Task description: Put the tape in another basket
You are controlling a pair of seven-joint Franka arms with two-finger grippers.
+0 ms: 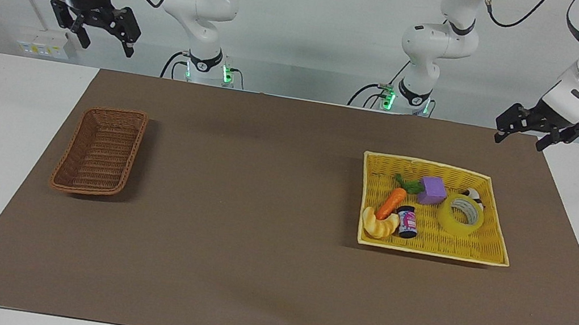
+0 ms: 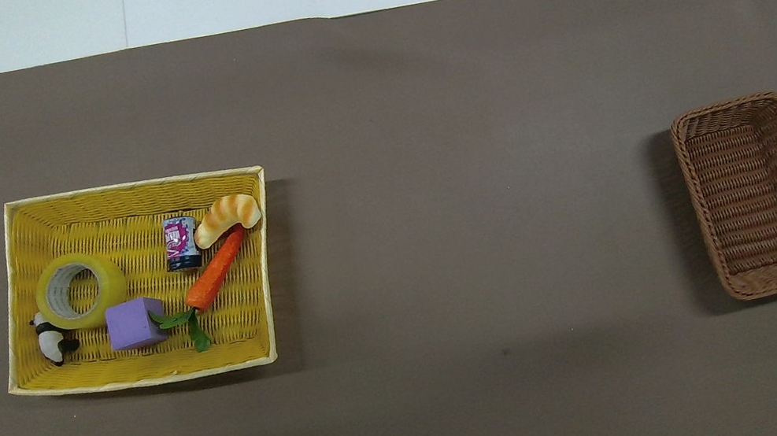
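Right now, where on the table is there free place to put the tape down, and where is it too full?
The brown basket holds nothing, and bare mat stretches between it and the yellow basket. Inside the yellow basket it is crowded: the tape sits against the purple block and panda toy, with carrot, can and croissant beside them.

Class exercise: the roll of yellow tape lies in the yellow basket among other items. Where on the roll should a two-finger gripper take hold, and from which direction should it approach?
Probably from above. The tape lies flat in the yellow basket, hole up. Put one finger in the core and one outside, pinching the wall on the part facing the can, where the floor is bare. The panda toy and purple block crowd its robot-side edge. The left gripper is closest.
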